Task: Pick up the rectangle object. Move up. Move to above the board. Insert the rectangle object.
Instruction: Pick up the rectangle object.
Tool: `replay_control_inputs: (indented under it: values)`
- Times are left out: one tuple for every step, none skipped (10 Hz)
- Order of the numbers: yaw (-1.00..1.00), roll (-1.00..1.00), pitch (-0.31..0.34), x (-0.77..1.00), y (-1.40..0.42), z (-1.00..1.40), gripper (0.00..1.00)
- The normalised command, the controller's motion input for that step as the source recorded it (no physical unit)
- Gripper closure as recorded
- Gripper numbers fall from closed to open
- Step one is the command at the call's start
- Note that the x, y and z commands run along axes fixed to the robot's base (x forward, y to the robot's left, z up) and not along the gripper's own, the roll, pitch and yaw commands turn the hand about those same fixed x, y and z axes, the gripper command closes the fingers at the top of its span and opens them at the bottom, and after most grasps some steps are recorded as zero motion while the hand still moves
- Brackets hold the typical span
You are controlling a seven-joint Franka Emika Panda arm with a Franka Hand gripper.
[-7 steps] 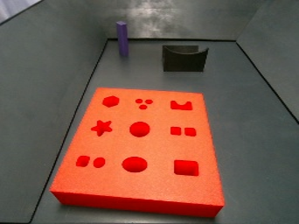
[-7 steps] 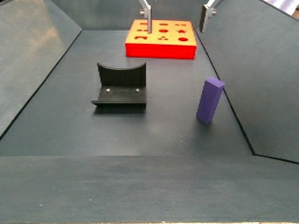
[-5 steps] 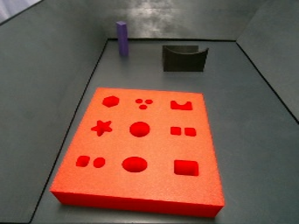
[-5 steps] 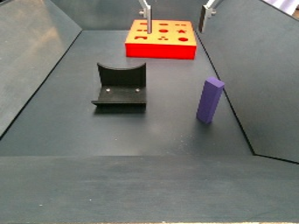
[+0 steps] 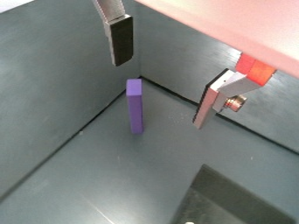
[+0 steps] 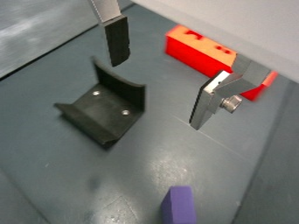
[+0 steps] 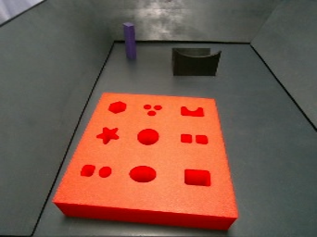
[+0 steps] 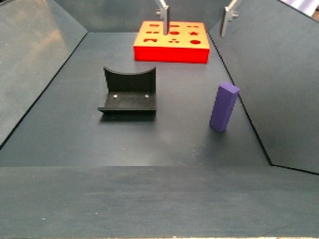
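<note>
The rectangle object is a slim purple bar standing upright on the grey floor near a wall, far from the board; it also shows in a side view and in both wrist views. The board is a thick red-orange slab with shaped cut-outs, also seen in a side view and a wrist view. My gripper hangs high over the floor between the bar and the fixture, open and empty, jaws wide apart. It is out of view in the side view nearest the board.
The dark fixture with a curved notch stands on the floor between the board and the bar; it also shows in a side view and a wrist view. Sloping grey walls enclose the floor.
The fingers have shifted slightly sideways in the side view that shows them. The bar, the board and the fixture have not moved.
</note>
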Motion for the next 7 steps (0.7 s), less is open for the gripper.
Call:
replay_control_inputs:
  values:
    - [-0.92,0.02,0.000,-0.25,0.01,-0.02,0.00]
    - [-0.75,0.04,0.006,-0.29,0.17,-0.14,0.00]
    - [-0.73,0.04,0.031,-0.28,0.20,-0.19,0.00]
    - [-0.64,0.02,0.036,-0.31,0.31,-0.21,0.00]
    - [-0.57,0.01,0.043,-0.31,0.39,-0.24,0.00]
    - [-0.67,0.01,0.044,-0.27,0.30,-0.25,0.00]
    - [-0.71,0.00,0.054,-0.26,0.27,-0.32,0.00]
